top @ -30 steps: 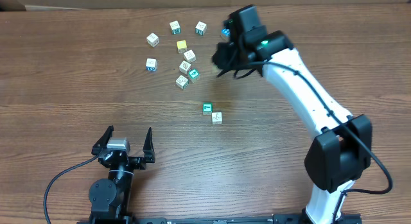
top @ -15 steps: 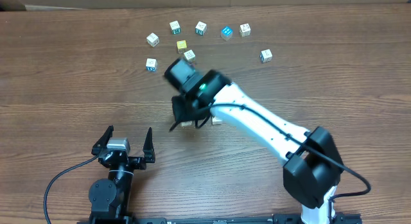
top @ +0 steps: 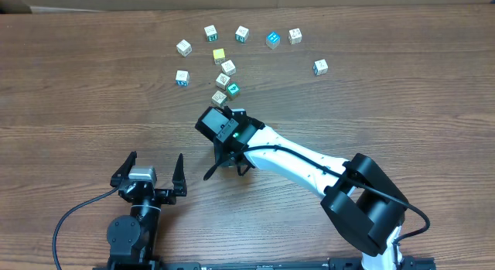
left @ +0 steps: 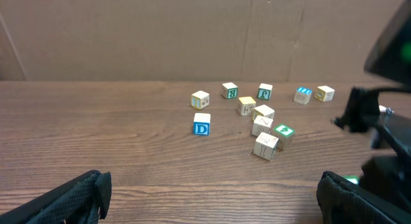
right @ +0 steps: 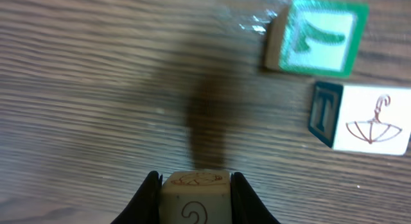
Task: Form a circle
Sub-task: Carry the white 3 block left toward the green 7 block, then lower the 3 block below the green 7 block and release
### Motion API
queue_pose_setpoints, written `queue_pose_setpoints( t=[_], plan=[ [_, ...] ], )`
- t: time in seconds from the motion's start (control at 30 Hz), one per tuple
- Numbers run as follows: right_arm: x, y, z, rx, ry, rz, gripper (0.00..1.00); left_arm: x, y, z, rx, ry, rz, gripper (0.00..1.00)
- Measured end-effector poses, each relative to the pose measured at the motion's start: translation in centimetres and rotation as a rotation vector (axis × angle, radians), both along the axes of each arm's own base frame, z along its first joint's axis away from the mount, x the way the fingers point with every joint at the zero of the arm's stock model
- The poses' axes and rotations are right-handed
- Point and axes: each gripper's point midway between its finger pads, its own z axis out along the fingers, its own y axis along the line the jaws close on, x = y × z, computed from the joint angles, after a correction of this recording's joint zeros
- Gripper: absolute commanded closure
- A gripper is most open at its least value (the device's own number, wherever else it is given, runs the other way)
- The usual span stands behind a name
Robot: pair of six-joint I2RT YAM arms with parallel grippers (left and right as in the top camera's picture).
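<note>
Right end effector (right: 194, 183): pinching a whitish cube (right: 194, 201), near a green-bordered cube (right: 318, 36) and a T cube (right: 363, 118).
Left end effector (top: 155, 158): spread, holding nothing.
Circle (top: 223, 80): mid-worktop (top: 93, 107), just beyond the right arm's wrist, four cubes clustered tightly.

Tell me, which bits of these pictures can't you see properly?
- Right wrist view: the held cube in the right gripper is cut off by the bottom edge, so its letter is hidden.
- Overhead view: the right arm covers that cube and the green-framed cube near it.
- Left wrist view: the letters on the back-row cubes are too small to read, and the right arm is only a blur at the right edge.
</note>
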Motion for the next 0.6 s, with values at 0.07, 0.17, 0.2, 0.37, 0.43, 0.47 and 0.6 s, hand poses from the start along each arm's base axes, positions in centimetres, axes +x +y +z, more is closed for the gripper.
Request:
queue_pose_setpoints(
  t=[0.07,0.17,0.2,0.37,0.43,0.47,0.6],
  plan=[
    [-0.4,-0.6,-0.6,-0.017,0.011,-0.005,0.91,0.0,0.0,0.0,0.000,0.000,0.000,0.00],
    [-0.8,-1.4,-1.2,-0.041,0.030,-0.010,0.91,0.0,0.0,0.0,0.000,0.000,0.000,0.00],
    [-0.7,-1.5,-1.2,-0.043,0.032,-0.015,0.91,0.0,0.0,0.0,0.000,0.000,0.000,0.00],
    [0.0,-2.6,-1.2,-0.051,0.040,-0.046,0.80,0.0,0.0,0.0,0.000,0.000,0.000,0.00],
    [0.4,-3.0,-1.2,-0.051,0.040,-0.064,0.67,0.0,0.0,0.0,0.000,0.000,0.000,0.00],
    [0.5,-3.2,-1.2,-0.052,0.043,-0.074,0.64,0.0,0.0,0.0,0.000,0.000,0.000,0.00],
    [0.7,-3.5,-1.3,-0.052,0.047,-0.082,0.53,0.0,0.0,0.0,0.000,0.000,0.000,0.00]
  ],
)
